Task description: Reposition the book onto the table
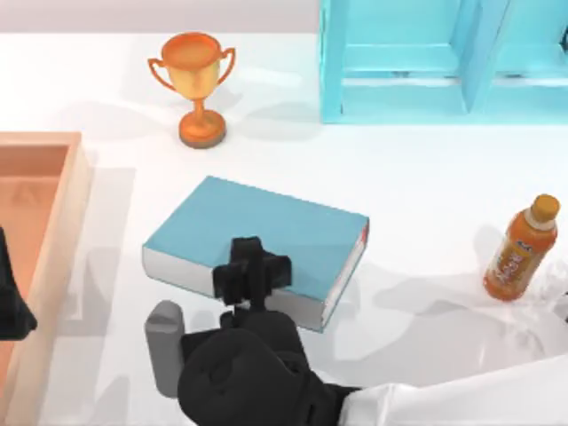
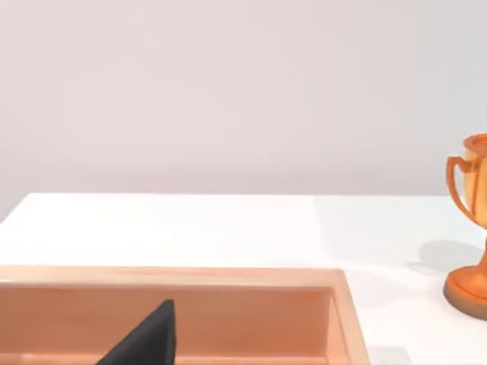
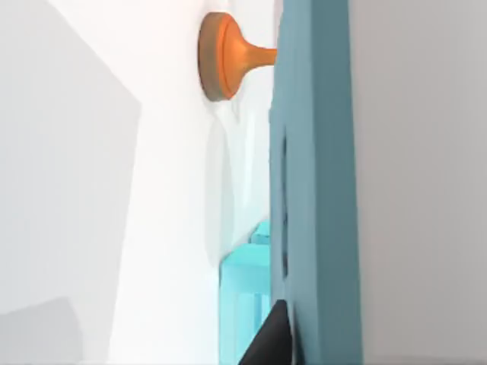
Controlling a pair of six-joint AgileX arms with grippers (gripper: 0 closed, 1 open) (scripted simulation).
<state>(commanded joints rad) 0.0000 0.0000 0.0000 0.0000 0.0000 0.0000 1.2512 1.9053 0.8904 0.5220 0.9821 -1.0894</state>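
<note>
- Top view shows the thick teal-blue hardcover book held level in the air above the middle of the wide white glossy bench, a bit turned, with its white page edges facing the near side.
- My right arm's black tool sits over the book's near edge and looks like it is pinching the book, one finger on the cover.
- Right wrist view shows the teal cover close beside a dark fingertip.
- The book looks still held above the bench, so I think the good move is to lower it further, then let go gently so the book does not slide.
- Keep away from the gold trophy and the orange bottle.
- My left arm's tool waits over the wooden tray; I cannot tell if it is spread.
</note>
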